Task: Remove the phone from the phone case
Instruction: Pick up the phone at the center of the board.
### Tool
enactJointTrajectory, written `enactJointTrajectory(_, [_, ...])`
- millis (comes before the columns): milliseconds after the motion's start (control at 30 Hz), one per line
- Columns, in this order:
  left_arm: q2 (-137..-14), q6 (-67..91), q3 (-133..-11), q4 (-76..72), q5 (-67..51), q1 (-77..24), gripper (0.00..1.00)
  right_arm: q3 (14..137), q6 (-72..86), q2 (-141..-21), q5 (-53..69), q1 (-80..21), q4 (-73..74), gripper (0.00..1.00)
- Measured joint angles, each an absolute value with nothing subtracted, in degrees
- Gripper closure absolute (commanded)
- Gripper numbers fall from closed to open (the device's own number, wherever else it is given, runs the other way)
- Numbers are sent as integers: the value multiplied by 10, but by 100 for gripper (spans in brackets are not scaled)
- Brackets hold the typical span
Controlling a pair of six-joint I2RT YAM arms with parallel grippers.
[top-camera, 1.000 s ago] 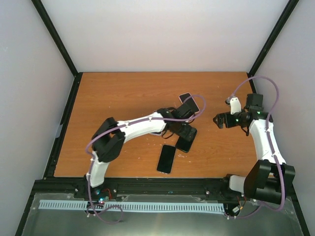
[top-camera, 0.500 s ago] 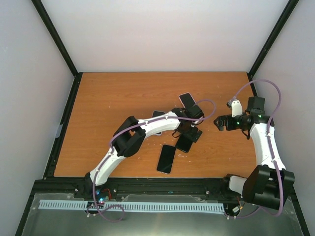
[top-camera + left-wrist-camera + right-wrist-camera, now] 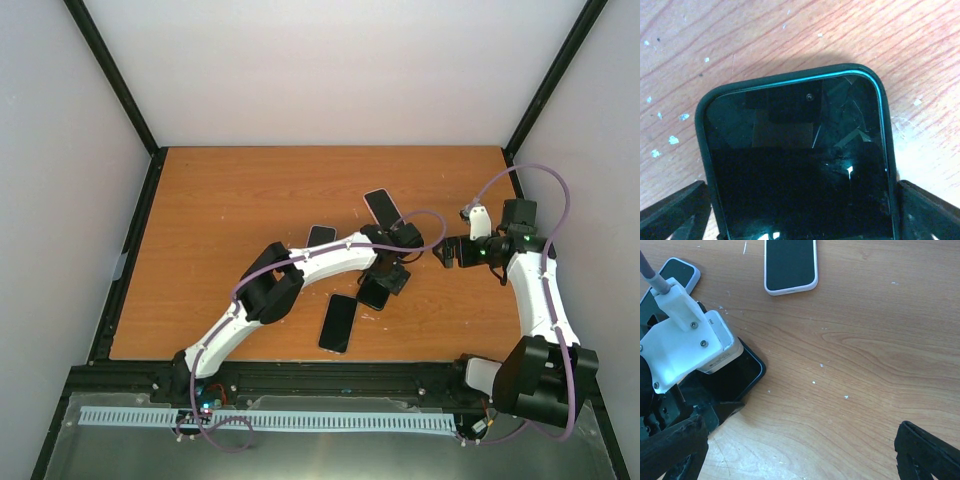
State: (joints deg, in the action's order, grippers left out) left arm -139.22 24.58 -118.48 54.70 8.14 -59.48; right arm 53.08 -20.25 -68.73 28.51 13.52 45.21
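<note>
Two fingers of my left gripper straddle the phone case, one at each long edge, right up against its dark rim. Whether they actually press on it I cannot tell. The phone sits fully inside that case, screen up (the glass is cracked toward its top right corner), a little right of the middle of the wooden table. My right gripper hovers further right, apart from the case, its jaws spread wide with nothing between them. Around the case lie a white-edged phone on the far side, a dark phone on the near side, and a third phone to the left, partly hidden under my left arm.
</note>
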Motion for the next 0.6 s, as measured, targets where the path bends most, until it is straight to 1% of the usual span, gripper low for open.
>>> enactJointTrajectory(67, [-1392,251,-1186,555,84,-595,17,531,-201,-687,290,135,452,0])
enactJointTrajectory(133, [-1392,256,-1186,556,86,-595,22,531,-200,-687,294,135,452,0])
enactJointTrajectory(267, [-1390,255,-1186,556,84,-595,23,531,-194,-688,304,135,451,0])
enactJointTrajectory(367, [-1390,254,-1190,560,85,-595,19,532,-187,-693,314,135,451,0])
enactJointTrajectory(467, [-1388,253,-1189,567,85,-590,22,532,-183,-695,324,135,450,0])
enactJointTrajectory(533, [-1371,253,-1160,540,77,-585,25,532,-183,-694,330,135,449,0])
enactJointTrajectory(600, [-1321,253,-1089,488,54,-574,26,532,-184,-690,336,135,448,0])
